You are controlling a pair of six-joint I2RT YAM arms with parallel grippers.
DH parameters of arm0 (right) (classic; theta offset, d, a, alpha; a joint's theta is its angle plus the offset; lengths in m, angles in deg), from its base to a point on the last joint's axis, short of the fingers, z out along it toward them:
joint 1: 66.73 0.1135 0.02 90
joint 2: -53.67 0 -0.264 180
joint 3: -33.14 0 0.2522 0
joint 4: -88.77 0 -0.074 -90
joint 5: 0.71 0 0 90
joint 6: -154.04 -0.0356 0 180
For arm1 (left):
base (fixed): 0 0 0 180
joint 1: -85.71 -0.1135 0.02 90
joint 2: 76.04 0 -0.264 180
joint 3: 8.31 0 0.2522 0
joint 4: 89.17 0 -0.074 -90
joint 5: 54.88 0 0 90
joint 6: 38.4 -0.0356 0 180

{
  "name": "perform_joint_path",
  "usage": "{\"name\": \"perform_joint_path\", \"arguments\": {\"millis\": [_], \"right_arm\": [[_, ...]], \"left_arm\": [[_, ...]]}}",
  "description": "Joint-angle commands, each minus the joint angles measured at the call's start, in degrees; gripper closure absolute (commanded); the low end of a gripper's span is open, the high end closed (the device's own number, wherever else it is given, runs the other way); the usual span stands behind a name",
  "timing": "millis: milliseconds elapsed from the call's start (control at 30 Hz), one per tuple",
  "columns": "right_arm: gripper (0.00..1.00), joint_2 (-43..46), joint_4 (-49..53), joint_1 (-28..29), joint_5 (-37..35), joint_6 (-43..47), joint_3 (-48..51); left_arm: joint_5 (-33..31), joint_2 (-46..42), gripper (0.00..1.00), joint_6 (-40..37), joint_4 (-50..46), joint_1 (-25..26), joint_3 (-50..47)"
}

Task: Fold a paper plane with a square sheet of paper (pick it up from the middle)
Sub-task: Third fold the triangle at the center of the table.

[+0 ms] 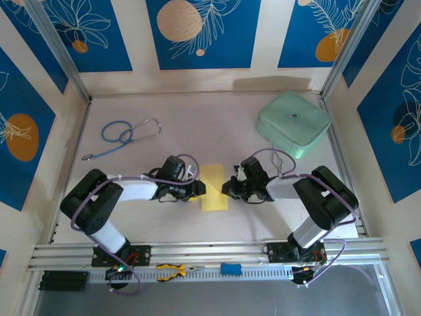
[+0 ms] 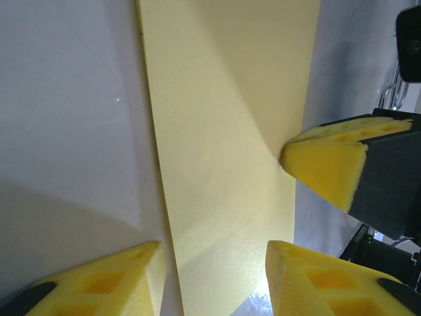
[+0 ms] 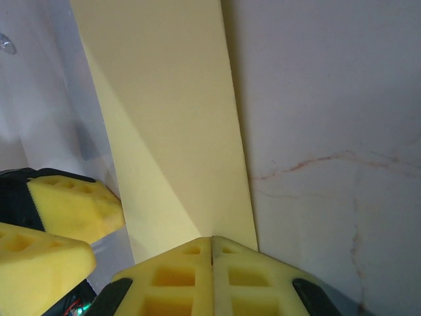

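Though already narrowed to a strip with long edges running near to far, looks nothing like a dart: going by the square sheet of paper [image 1: 214, 184], amounts to one lengthwise fold at most, with nose corners, wings and final creasing all left to do (a judgement, with the layers hard to see). Lies flat at mid-table between the left gripper [image 1: 199, 189] and the right gripper [image 1: 227, 189]. Stands with jaws apart on the left, one pad [image 2: 99, 283] just outside the strip's left edge, the other over the paper. Presses on the right with jaws together, tips touching the strip's right edge at the foot of a slanting shadow edge; cannot tell about paper caught between them. Leaves little room across the strip, with the two grippers nearly meeting. Offers bare table [image 1: 197, 131] on the far side, well apart from the stethoscope [image 1: 125, 135] at far left and the mint-green case [image 1: 293, 123] at far right; shuts off the near side with the rail [image 1: 210, 249].
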Motion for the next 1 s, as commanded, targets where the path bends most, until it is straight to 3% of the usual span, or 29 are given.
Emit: {"name": "perform_joint_path", "arguments": {"millis": [0, 967], "right_arm": [[0.93, -2.45, 4.23, 1.46, -0.97, -0.43, 0.7], [0.93, -0.69, 5.64, 1.45, -1.82, -0.29, 1.31]], "left_arm": [[1.27, 1.35, 0.55, 0.61, 0.72, -0.51, 1.06], [1.89, 3.34, 0.66, 2.48, 3.43, -0.47, 0.75]]}}
